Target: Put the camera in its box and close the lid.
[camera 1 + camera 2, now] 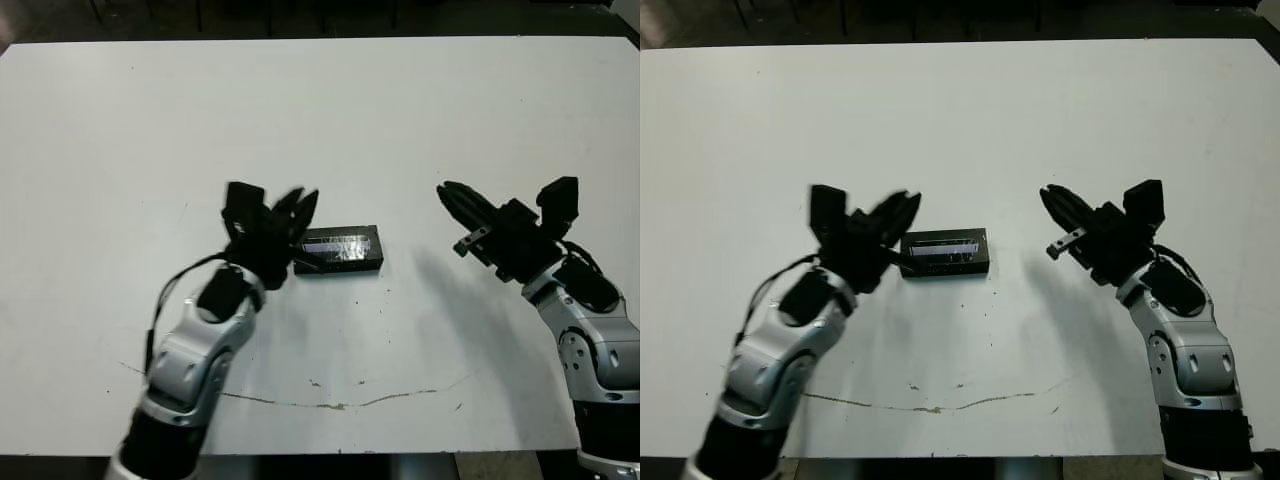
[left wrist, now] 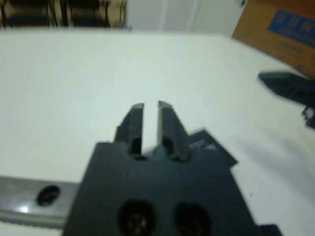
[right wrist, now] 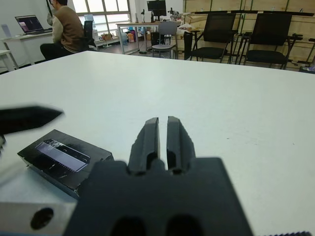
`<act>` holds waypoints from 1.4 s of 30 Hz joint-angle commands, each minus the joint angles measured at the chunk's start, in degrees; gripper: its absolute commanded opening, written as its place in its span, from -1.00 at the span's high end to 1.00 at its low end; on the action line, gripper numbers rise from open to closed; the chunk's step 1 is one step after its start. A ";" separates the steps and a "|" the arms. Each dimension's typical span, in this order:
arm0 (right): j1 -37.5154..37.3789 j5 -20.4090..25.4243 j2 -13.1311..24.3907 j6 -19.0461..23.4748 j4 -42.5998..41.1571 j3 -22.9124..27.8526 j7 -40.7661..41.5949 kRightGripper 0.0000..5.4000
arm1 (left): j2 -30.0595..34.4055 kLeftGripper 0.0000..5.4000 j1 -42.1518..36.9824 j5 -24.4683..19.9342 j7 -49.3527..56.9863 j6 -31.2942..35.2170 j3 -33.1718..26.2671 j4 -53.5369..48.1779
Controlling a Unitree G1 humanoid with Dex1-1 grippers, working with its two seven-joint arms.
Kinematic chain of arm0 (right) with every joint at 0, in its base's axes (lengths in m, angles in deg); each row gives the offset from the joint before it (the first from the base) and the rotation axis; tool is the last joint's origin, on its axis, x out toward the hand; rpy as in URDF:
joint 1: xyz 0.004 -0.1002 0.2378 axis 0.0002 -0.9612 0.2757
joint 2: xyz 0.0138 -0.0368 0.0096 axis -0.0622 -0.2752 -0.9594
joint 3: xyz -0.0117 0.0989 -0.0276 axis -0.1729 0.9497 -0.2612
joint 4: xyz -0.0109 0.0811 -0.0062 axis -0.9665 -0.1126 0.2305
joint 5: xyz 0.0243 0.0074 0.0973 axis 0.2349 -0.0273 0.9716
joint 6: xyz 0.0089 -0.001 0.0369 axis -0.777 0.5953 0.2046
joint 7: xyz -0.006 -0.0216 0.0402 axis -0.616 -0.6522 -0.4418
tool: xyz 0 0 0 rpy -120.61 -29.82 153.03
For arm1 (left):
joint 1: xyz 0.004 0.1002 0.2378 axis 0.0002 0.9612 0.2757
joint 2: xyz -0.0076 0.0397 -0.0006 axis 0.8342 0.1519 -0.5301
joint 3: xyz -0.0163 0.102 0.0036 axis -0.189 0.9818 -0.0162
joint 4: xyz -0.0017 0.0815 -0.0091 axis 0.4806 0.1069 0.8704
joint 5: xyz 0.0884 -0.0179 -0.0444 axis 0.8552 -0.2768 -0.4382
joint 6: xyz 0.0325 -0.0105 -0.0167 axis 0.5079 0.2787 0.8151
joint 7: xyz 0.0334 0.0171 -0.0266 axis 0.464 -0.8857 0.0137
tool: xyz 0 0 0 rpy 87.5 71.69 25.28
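We note silver-grey forearm shells with black joints, left gripper (image 1: 285, 225) black and blocky, right gripper (image 1: 500, 215) matching, thin black cable looping beside left wrist.

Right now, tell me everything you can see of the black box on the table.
The box is a small, flat black rectangle lying closed on the white table, its lid on top. A long glossy greyish-purple strip runs along the lid's face; the sides look matte black. It rests level, long side across the view, near the table's middle. The left claw hovers right at its left end; contact cannot be told. The right claw is well clear of it. No camera shows inside it.
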 commanded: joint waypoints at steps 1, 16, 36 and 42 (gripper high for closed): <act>-0.92 0.09 -0.29 -0.49 0.13 0.19 0.23 1.00 | 0.32 0.99 0.51 1.67 -0.27 2.55 1.97 3.27; -0.28 0.24 0.07 0.61 0.41 -0.41 0.28 1.00 | 3.68 0.99 5.11 5.88 -4.55 0.56 6.25 7.05; -1.78 -1.70 -4.81 -1.55 -0.98 -1.39 -5.67 1.00 | 7.14 0.99 7.91 1.68 -7.54 -17.23 -10.30 -8.11; -0.86 -4.46 -7.51 -3.80 -1.13 -2.23 -9.30 1.00 | 11.84 0.99 4.31 2.12 -7.93 -30.69 -20.07 -2.05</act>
